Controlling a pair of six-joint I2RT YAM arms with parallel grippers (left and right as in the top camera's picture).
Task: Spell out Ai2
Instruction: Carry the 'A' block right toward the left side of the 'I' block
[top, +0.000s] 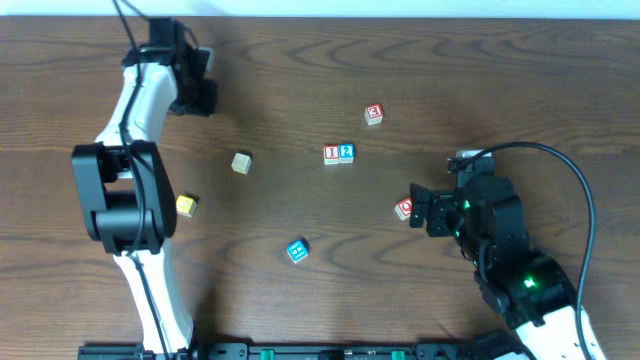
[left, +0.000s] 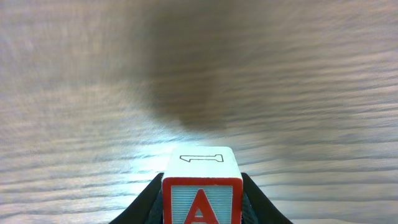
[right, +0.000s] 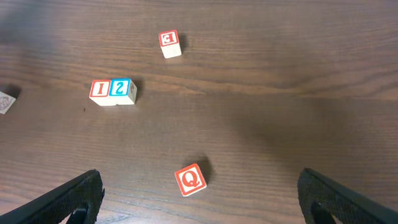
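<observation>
My left gripper (left: 202, 202) is shut on a red A block (left: 202, 198), held above the bare table at the far left (top: 200, 95). A red I block (top: 331, 154) and a blue 2 block (top: 346, 153) sit touching side by side at mid table; both show in the right wrist view, the I block (right: 100, 89) left of the 2 block (right: 120, 88). My right gripper (top: 425, 210) is open and empty, its fingers wide apart above the table near a red Q block (right: 189, 179).
A red block (top: 374, 114) lies behind the pair. A tan block (top: 241, 162), a yellow block (top: 186, 205) and a blue block (top: 297, 251) lie left and front of centre. The Q block (top: 404, 209) lies by the right gripper.
</observation>
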